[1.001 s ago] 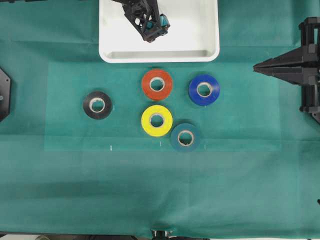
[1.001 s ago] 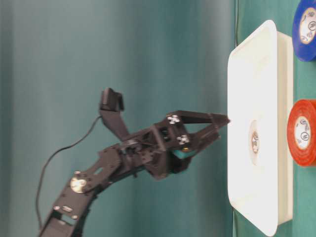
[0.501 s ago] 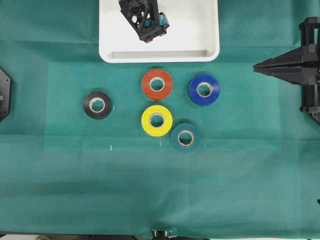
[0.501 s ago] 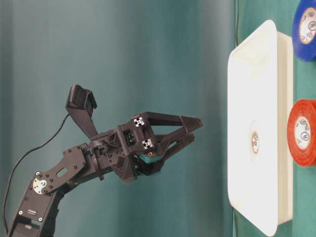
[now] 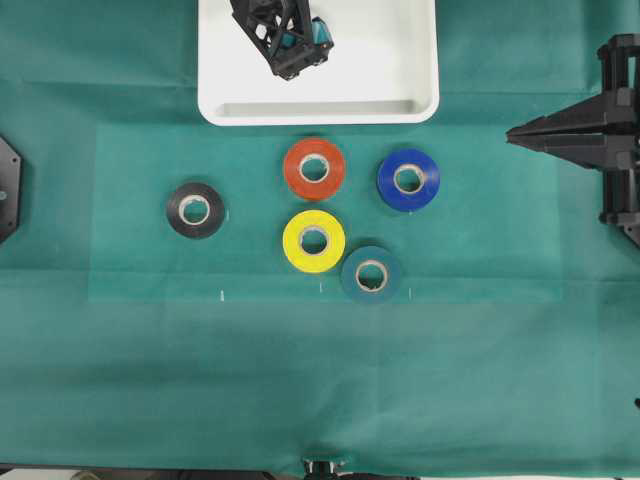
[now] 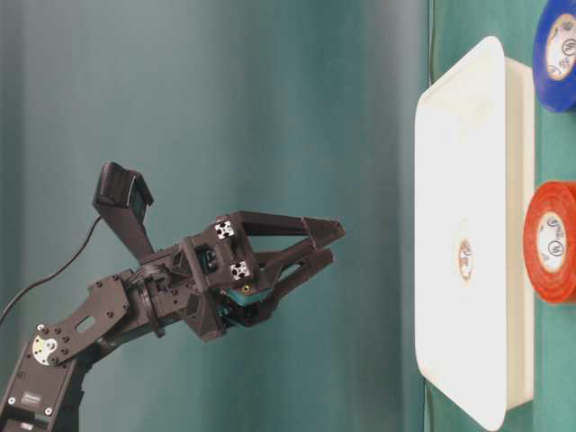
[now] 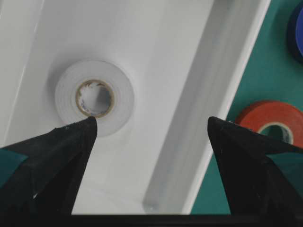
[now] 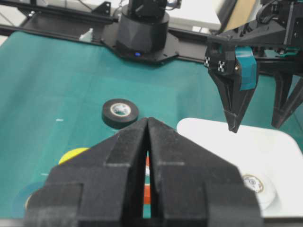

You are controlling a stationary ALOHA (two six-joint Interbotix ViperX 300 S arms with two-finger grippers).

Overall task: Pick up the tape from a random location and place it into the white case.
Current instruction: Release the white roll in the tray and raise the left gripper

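The white roll of tape with a pale cardboard core (image 7: 94, 97) lies flat inside the large shallow white plastic tray (image 5: 418, 106). In the overhead view, the orange-red tape roll (image 5: 314, 168) lies just below that tray's near rim, the blue tape roll (image 5: 408, 180) to its right, and the black tape roll (image 5: 195, 210) well to its left.

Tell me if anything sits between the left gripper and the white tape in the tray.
Nothing visible does. The left gripper hangs open above the white tray, and the white tape lies flat on the tray floor below it with only open space between them. The tape is already inside the tray.
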